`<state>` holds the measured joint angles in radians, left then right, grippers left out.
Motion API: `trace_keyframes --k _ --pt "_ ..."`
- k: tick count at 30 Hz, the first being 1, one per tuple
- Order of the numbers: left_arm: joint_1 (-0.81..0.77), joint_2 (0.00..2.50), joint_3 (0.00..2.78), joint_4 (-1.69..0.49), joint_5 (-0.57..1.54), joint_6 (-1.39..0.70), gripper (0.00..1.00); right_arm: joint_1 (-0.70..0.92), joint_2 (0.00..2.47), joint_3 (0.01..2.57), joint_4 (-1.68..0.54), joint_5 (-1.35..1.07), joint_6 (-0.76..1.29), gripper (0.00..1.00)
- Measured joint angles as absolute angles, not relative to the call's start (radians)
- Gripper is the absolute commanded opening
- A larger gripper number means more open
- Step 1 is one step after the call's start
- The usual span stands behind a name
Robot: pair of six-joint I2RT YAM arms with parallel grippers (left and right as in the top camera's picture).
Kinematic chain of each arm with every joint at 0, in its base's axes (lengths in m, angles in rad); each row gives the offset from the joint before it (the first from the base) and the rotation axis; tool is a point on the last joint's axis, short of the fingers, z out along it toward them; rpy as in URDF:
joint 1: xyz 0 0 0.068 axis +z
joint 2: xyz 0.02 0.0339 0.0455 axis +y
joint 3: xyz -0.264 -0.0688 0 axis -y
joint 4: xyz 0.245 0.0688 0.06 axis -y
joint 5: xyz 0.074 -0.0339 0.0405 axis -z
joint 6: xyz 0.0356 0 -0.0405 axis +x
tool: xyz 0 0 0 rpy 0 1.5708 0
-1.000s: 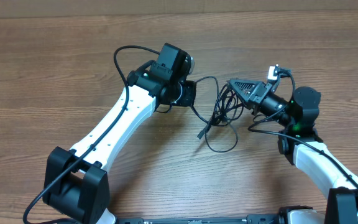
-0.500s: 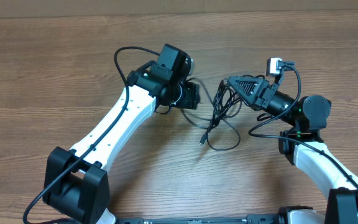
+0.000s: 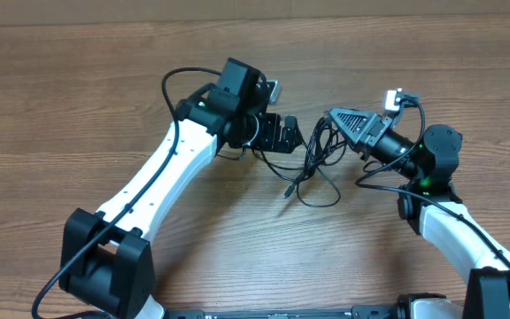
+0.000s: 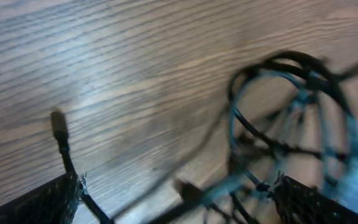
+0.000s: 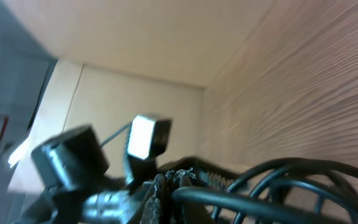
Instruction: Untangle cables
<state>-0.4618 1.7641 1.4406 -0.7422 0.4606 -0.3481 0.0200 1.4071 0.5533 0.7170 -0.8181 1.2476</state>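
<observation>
The cables [image 3: 317, 164] form a small black tangle mid-table between the two arms, with a loose plug end [image 3: 288, 190] trailing toward the front. My left gripper [image 3: 292, 136] is open just left of the tangle. In the left wrist view its fingers [image 4: 23, 205] frame blurred strands, and the cable loops [image 4: 294, 60] lie ahead on the right. One plug end [image 4: 57, 121] sits by the left finger. My right gripper [image 3: 330, 117] is shut on the top of the tangle. Up close, its jaws [image 5: 166, 190] are pinched on a black cord [image 5: 272, 200].
The left arm's own thick black cable [image 3: 171, 84] loops out behind its wrist. The right arm's wrist camera [image 3: 390, 99] sticks up behind its gripper. Wooden tabletop [image 3: 78, 106] extends to the left and back, ending at a pale wall [image 3: 255, 7].
The left gripper has opened, let go of the strand it held, and shifted right toward the tangle. The right gripper stays shut on the cables, and the lower loop has shifted a little.
</observation>
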Motion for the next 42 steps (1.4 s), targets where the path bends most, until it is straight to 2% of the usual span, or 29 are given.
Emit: trace_keyframes --k 7,13,17,21,25,28,42 --pt "-0.43 1.764 1.441 -0.712 0.694 -0.293 1.0 -0.039 1.407 0.553 0.644 -0.733 1.229 0.04" --pt "-0.484 1.764 1.441 -0.664 0.774 -0.207 1.0 -0.039 1.407 0.553 0.638 -0.725 1.228 0.04" --pt "-0.547 1.764 1.441 -0.632 0.763 -0.13 1.0 -0.039 1.407 0.553 0.635 -0.729 1.23 0.04" --pt "-0.599 1.764 1.441 -0.628 0.651 -0.092 1.0 -0.039 1.407 0.553 0.635 -0.738 1.231 0.04" --pt "-0.616 1.764 1.441 -0.628 0.568 -0.072 0.75 -0.039 1.407 0.553 0.635 -0.745 1.238 0.04" --pt "-0.616 1.764 1.441 -0.63 0.485 -0.068 0.82 -0.039 1.407 0.553 0.636 -0.756 1.255 0.04" --pt "-0.616 1.764 1.441 -0.625 0.406 -0.087 0.86 -0.039 1.407 0.553 0.759 -0.832 1.364 0.04"
